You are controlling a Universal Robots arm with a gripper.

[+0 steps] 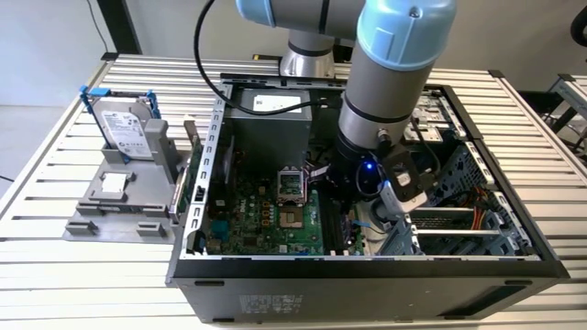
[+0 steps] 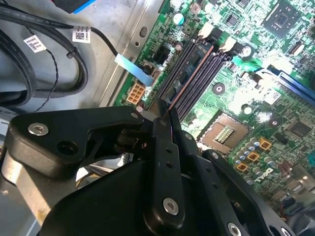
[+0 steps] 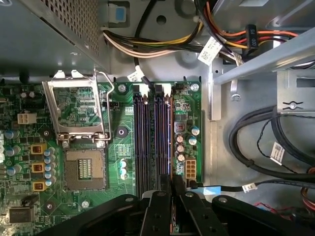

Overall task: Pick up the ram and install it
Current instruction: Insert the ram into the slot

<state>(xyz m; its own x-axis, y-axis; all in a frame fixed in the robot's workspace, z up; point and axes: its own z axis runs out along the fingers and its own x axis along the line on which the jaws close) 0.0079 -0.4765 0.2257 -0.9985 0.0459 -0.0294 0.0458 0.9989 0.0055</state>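
Note:
My gripper (image 1: 341, 199) reaches down inside the open computer case (image 1: 367, 265), over the motherboard. In both wrist views its black fingers (image 3: 162, 206) stand close together on the middle of the ram (image 3: 170, 147), a thin dark stick seen edge-on. The ram (image 2: 189, 76) lies along the outermost of the long black memory slots (image 3: 147, 137), at the slot bank's side away from the processor socket. I cannot tell whether it is seated or just resting in the slot. The gripper (image 2: 162, 109) hides the ram's near end; seen from the first wrist camera, the gripper (image 3: 173, 182) covers the slots' near end.
A processor socket (image 3: 86, 169) with its raised metal frame lies beside the slots. Black cables (image 3: 256, 142) and orange-yellow wires (image 3: 162, 42) run along the case floor. Outside the case, at the exterior view's left, a silver hard drive (image 1: 124, 127) stands on a grey fixture (image 1: 119, 206).

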